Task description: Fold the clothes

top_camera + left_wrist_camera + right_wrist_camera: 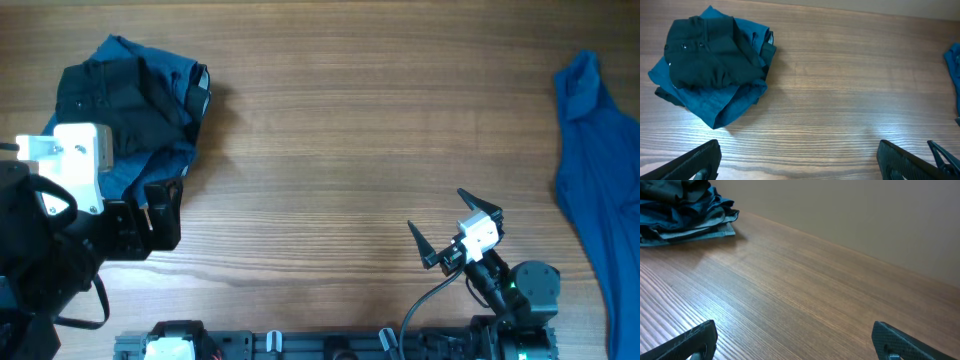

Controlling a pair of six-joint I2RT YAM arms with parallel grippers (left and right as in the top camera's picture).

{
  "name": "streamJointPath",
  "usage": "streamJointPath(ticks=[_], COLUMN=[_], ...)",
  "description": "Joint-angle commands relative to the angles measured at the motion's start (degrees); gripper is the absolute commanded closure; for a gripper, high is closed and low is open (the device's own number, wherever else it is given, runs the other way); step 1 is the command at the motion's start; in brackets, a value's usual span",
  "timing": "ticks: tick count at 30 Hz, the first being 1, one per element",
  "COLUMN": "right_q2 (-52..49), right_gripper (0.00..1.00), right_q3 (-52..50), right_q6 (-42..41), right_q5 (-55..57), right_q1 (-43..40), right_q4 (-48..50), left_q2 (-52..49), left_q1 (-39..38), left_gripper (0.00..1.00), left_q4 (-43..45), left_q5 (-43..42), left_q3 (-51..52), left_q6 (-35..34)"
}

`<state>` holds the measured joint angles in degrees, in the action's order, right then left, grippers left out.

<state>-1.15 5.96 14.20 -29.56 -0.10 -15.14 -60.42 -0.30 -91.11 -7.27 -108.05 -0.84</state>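
Note:
A crumpled pile lies at the table's far left: a dark buttoned garment [120, 95] on top of a blue garment [185, 150]. The pile also shows in the left wrist view [715, 55] and the right wrist view [685, 210]. A plain blue shirt [600, 150] lies at the right edge, a sliver of it in the left wrist view [954, 65]. The black T-shirt is out of view. My left gripper [160, 205] [800, 160] is open and empty just in front of the pile. My right gripper [445, 218] [797, 342] is open and empty over bare wood at the front right.
The wooden table [350, 130] runs between the pile and the blue shirt. The arm bases and a rail [330, 345] line the front edge. A plain wall [865, 210] stands behind the table's far edge.

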Motion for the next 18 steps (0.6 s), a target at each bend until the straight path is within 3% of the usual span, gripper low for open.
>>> streamJointPath(ticks=[1,18], right_q2=[0.74,0.74], right_gripper=[0.0,0.0], right_q3=[-0.04,-0.04], right_q6=[-0.76,-0.76], right_q5=[-1.31,-1.31], right_q1=[-0.26,-0.26], right_q4=[0.33,0.33], left_q2=[0.04,0.09], left_q1=[-0.35,-0.46], left_gripper=[0.0,0.0], left_q4=[0.13,0.96], left_q5=[0.5,2.03], left_q3=[0.04,0.09], left_q6=[-0.96,-0.92])
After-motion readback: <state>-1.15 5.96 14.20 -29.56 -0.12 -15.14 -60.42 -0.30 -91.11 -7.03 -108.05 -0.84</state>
